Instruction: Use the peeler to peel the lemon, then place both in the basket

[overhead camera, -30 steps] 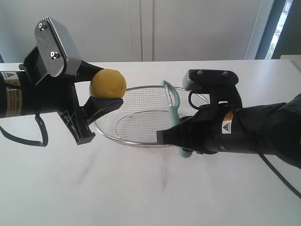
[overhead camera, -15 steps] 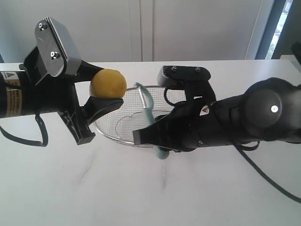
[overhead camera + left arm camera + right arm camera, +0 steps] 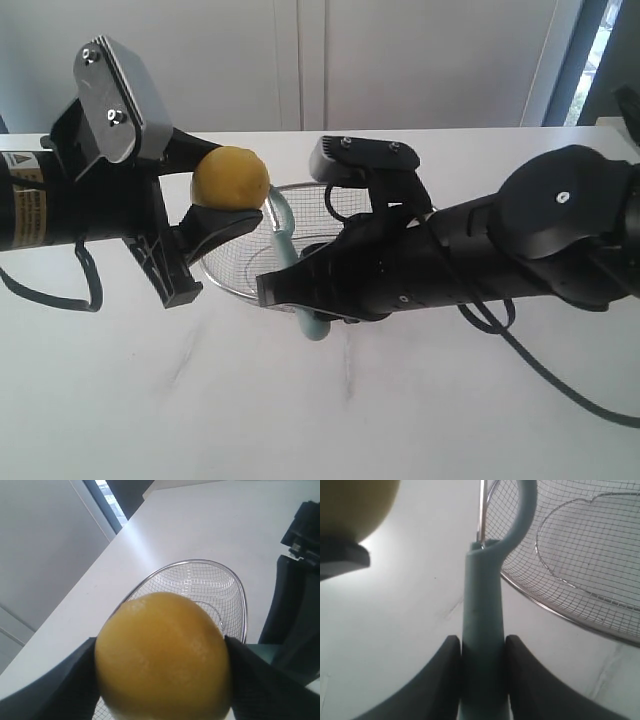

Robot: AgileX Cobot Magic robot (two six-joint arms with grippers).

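Small round yellow lemon (image 3: 230,177) is clamped between the wide-set fingers of the left gripper (image 3: 222,186), left of centre in the exterior view, raised off the white bench (image 3: 300,420). Slim peeler with pale teal plastic handle (image 3: 482,605) is pinched by its handle in the partly closed right gripper (image 3: 482,680), at frame centre, head upward, just right of the lemon. Blade is possibly touching the lemon, but this is not clear. Oval silver wire-mesh basket (image 3: 240,262) is seen on the bench behind both, empty.
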